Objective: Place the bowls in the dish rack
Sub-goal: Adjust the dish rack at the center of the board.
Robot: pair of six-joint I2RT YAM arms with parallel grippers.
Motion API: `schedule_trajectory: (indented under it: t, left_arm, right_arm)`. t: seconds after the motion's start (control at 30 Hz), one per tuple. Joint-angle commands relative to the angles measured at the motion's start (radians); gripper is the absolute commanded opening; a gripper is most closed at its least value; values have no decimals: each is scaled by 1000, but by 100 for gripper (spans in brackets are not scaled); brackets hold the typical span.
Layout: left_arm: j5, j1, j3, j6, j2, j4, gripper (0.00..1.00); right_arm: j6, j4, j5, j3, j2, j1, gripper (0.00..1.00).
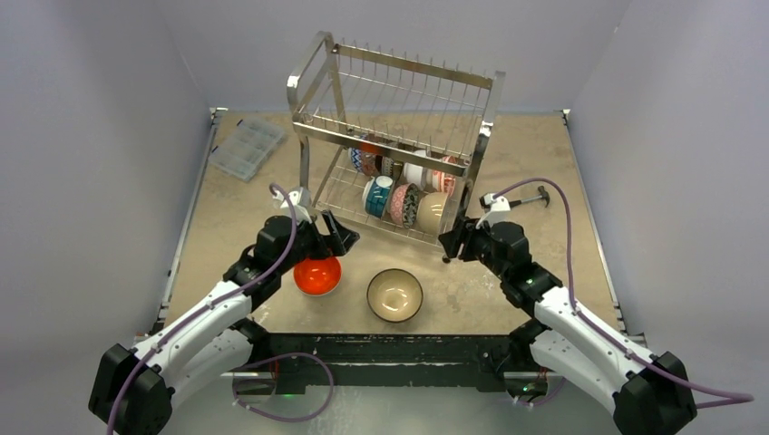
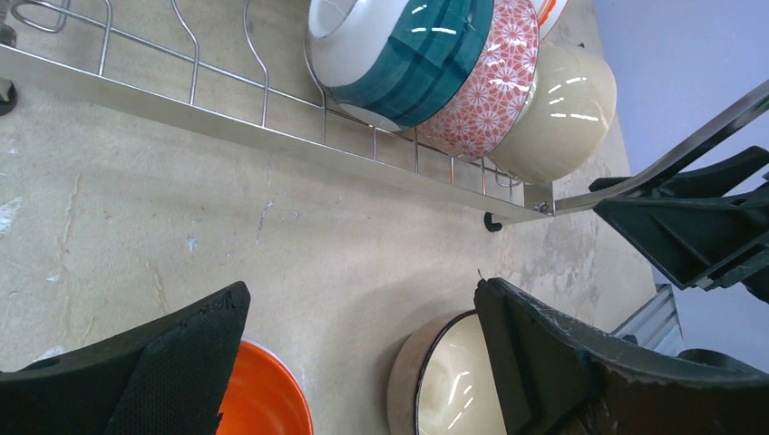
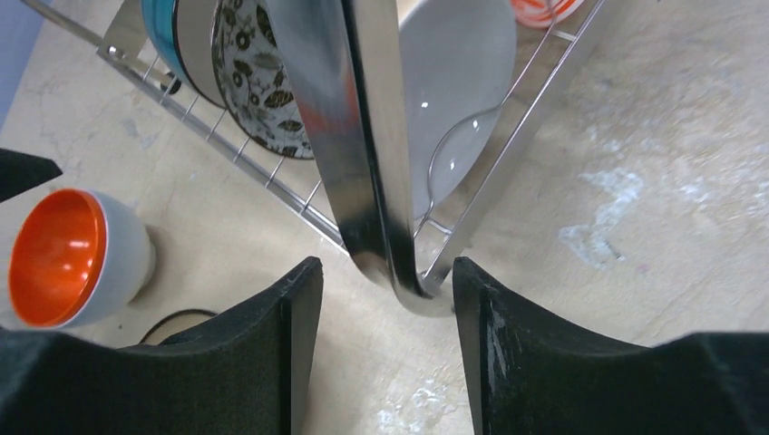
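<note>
The dish rack (image 1: 396,145) stands at 12 o'clock on the tan table (image 1: 227,217). It is a tall two-tier frame of shiny steel wire with rows of upright prongs and flat steel rails. Its lower tier carries bowls (image 1: 403,186) set on edge in two rows.

In the front row, running from 9 toward 3 o'clock, are a teal bowl (image 2: 426,54) with a white inside, a pink star-patterned bowl (image 2: 485,86) and a plain cream bowl (image 2: 558,109), each pressed against the next. The same tier also holds a blue-patterned bowl (image 1: 364,161), a black-and-white leaf-print bowl (image 3: 254,82) and a glossy white bowl (image 3: 453,100).

Two more bowls sit upright on the table in front of the rack, apart from each other. The orange bowl (image 1: 317,275), orange-red inside and white outside, is at 7 o'clock. The dark-rimmed bowl (image 1: 394,294), with a creamy inside, is at 6 o'clock.

The left gripper (image 2: 360,294) hovers by the rack's front left leg, just past the orange bowl at its 1 o'clock. Its fingers are spread wide and nothing is between them. The right gripper (image 3: 385,267) is at the rack's front right corner. Its fingers are parted to either side of the foot of the steel corner post (image 3: 363,136), and a sliver of table shows on only one side.

A clear plastic compartment box (image 1: 247,148) lies flat at 10 o'clock.
</note>
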Motion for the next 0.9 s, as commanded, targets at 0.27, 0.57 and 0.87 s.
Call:
schedule_trajectory:
  t: [0.27,0.57,0.87]
  left_arm:
    - [81,-4,-26,-47,-9,82,95]
    - [144,-3,-41,-100,-5,124,94]
    - [191,-5,-73,-124,21,143,94]
  right_arm:
    - [72,37,6,-13,48,-6,46]
    - [15,104,-34,67,181,-144,43]
    - [-51,95,-163,235,359,-250,51]
